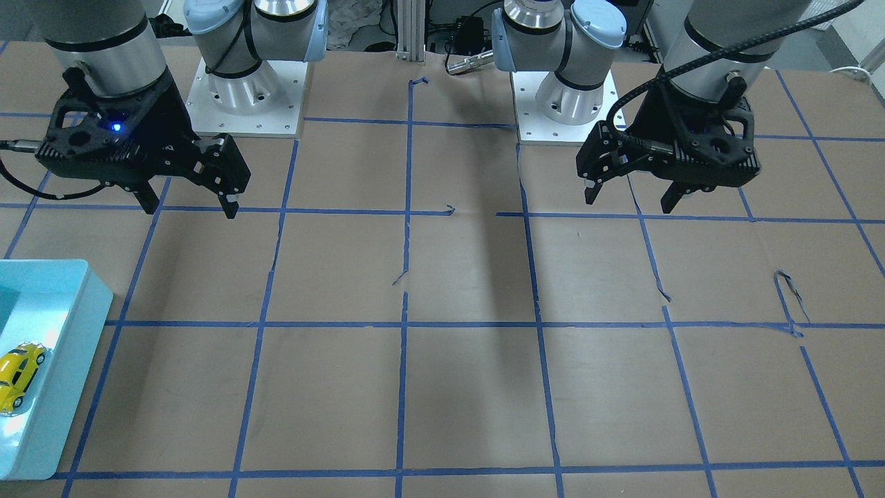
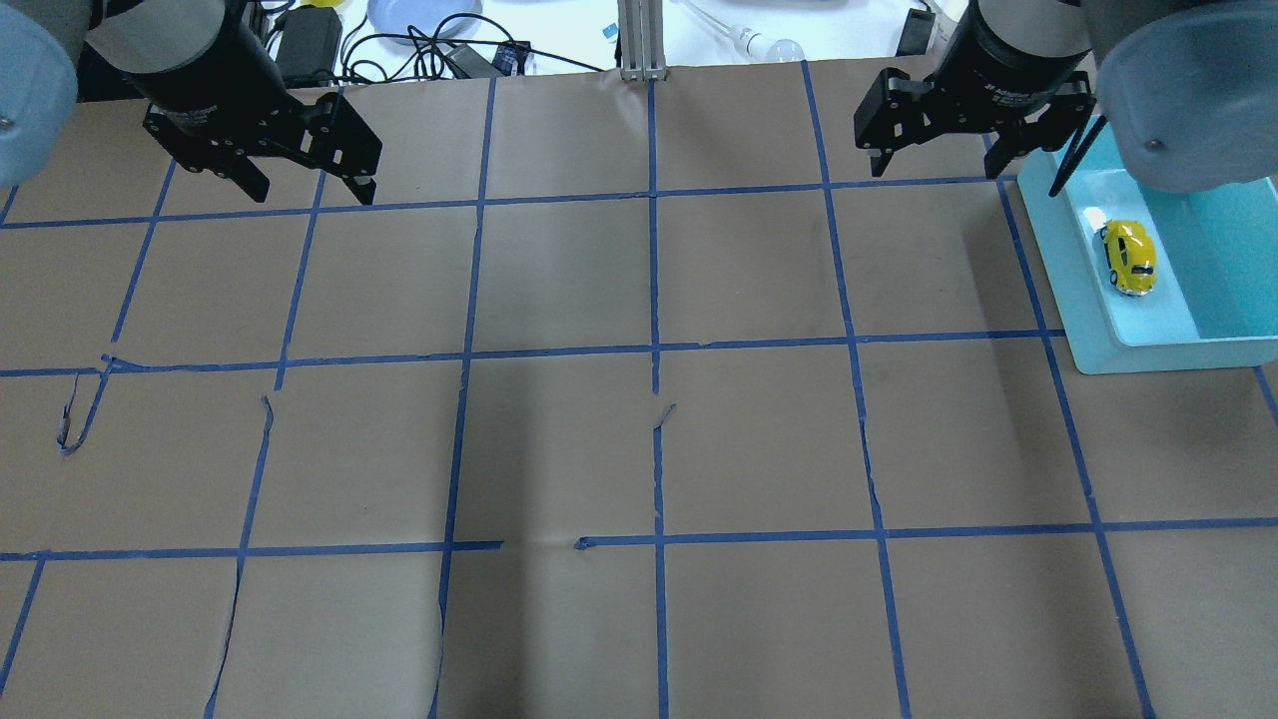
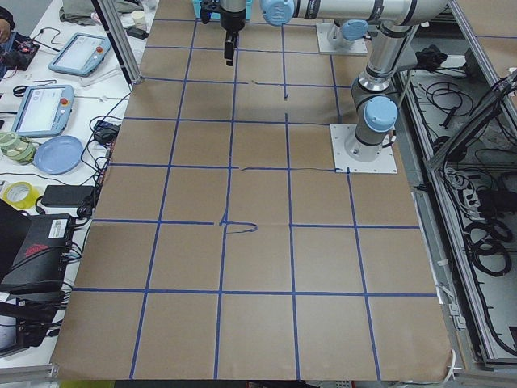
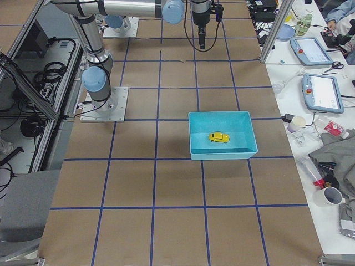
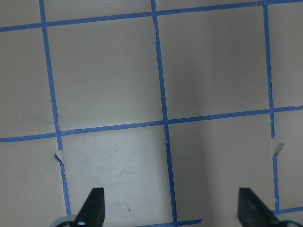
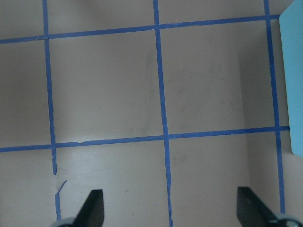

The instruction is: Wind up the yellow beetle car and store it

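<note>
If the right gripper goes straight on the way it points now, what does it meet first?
Probably the brown paper on the table, near a blue tape line. The right gripper points down; the turquoise bin seems to lie beside its path.

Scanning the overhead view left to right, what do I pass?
In order: left gripper, open, then right gripper, open, then the blue bin at its left wall, then the yellow beetle car sitting inside the bin.
</note>
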Available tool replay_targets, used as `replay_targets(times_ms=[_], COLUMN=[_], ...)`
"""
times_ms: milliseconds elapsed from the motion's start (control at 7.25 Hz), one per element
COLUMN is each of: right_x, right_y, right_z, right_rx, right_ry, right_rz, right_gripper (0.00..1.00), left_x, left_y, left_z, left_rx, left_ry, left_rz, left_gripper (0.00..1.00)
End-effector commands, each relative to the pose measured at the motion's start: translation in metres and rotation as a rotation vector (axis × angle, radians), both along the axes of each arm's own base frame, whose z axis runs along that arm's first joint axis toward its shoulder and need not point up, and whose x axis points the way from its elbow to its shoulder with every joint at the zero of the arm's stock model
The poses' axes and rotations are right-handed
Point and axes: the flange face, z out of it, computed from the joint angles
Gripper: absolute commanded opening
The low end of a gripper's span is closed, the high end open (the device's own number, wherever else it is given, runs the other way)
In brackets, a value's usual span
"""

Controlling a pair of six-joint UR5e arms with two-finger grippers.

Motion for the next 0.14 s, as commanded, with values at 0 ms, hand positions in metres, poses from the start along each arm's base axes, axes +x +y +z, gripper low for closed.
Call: replay_targets(times_ms=[0], right_x=[0.0029], right_y=[0.0050], right_z=[0.0002], right_rx=[0.011], right_ry=[0.006], right_rz=[0.032], right_gripper=[1.00], left_x=[0.0002], left_y=[-0.0010], left_z=[-0.0029], left_rx=[-0.001], left_ry=[-0.001], left_rz=[0.000], left_gripper=[1.00])
